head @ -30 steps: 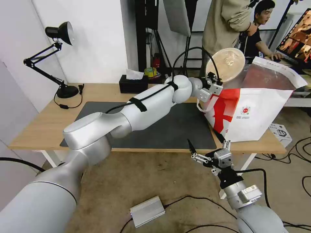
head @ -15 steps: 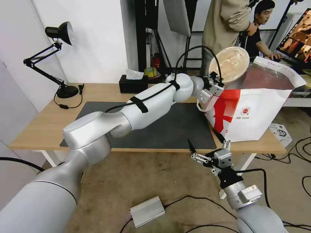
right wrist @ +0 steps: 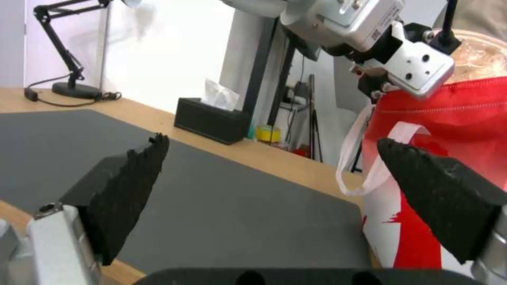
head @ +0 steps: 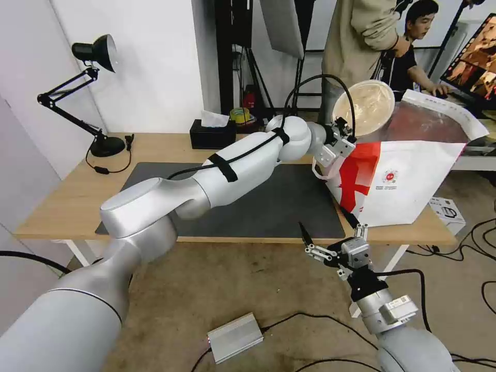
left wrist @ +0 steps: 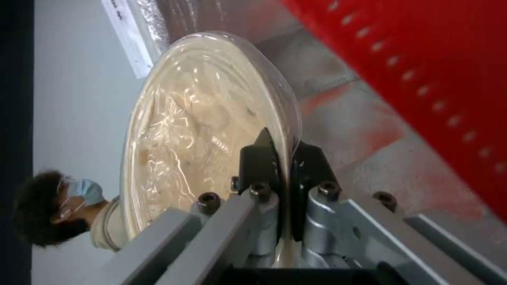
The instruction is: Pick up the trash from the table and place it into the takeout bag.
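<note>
1. Beige pulp bowl (head: 363, 107), clear-lidded, tipped on edge, held in air over the open mouth of the takeout bag (head: 408, 181).
2. Left gripper (head: 345, 133) pinches bowl's rim; in left wrist view its black fingers (left wrist: 260, 158) are clamped either side of the rim w/ foil lining behind.
3. Bag stands on table's (head: 155, 147) right end, beside dark grey mat (head: 268, 201).
4. Right gripper (head: 330, 232) hangs in front of table's front edge, jaws spread wide, holding nothing.
5. Black tissue box (head: 212, 135) at back edge; desk lamp (head: 93, 51) far left.
6. Room: white wall, concrete floor w/ cables, silver box (head: 235, 337).
</note>
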